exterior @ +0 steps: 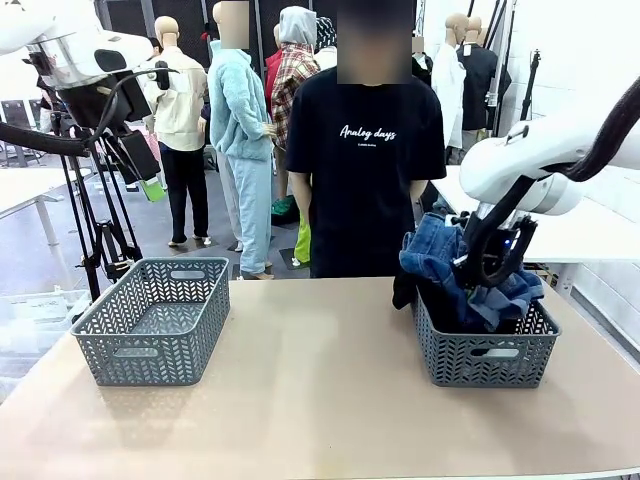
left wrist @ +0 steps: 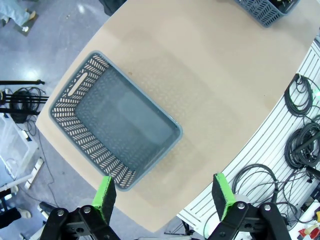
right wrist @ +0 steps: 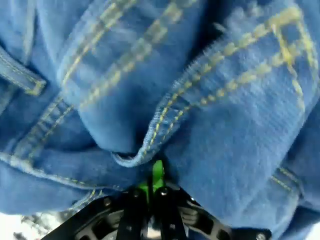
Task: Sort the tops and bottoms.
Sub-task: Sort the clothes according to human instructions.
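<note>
Right gripper (right wrist: 152, 187) pinched on blue denim garment (exterior: 450, 265) in right basket (exterior: 487, 355), left gripper (left wrist: 162, 200) spread wide above empty left basket (left wrist: 82, 140)

Robot lab (tripods (exterior: 105, 235), cable coils (left wrist: 302, 145))

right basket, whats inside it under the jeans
The right basket holds the blue denim garment heaped above its rim, the right gripper shut on a fold. Dark fabric shows beneath it. Anything deeper is covered.
</note>
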Controlling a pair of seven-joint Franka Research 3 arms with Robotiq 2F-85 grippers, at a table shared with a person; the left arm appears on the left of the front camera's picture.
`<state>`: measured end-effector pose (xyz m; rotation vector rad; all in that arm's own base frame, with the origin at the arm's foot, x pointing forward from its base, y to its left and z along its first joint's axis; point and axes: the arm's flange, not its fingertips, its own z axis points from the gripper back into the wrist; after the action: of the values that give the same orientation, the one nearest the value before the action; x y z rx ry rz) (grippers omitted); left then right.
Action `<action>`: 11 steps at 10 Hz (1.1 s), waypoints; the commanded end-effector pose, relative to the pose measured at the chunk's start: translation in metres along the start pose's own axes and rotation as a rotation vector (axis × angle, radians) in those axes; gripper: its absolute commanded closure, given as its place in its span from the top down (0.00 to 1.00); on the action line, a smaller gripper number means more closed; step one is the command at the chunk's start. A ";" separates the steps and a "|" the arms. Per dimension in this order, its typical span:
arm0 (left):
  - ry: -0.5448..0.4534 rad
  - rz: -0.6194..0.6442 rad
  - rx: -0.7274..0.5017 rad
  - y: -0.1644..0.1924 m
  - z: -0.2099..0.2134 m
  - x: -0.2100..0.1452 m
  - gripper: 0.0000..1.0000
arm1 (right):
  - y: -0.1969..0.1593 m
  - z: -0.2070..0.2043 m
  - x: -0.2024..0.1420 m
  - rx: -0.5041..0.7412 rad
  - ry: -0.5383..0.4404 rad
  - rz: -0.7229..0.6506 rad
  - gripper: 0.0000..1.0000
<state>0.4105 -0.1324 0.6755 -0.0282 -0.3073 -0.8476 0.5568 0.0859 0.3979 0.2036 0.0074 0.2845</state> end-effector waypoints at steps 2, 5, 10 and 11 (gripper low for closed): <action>0.007 -0.002 -0.005 0.000 0.003 -0.001 1.00 | 0.002 -0.019 0.008 -0.010 0.095 0.024 0.00; 0.007 -0.002 -0.005 0.000 0.003 -0.001 1.00 | 0.004 -0.003 0.003 -0.008 0.052 0.018 0.00; 0.007 -0.002 -0.005 0.000 0.003 -0.001 1.00 | 0.013 0.042 -0.020 -0.008 -0.082 -0.003 0.67; 0.007 -0.002 -0.005 0.000 0.003 -0.001 1.00 | 0.014 0.049 -0.022 -0.011 -0.105 -0.005 0.85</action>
<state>0.4106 -0.1324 0.6754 -0.0283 -0.3072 -0.8475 0.5418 0.0844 0.4527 0.1955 -0.0586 0.2969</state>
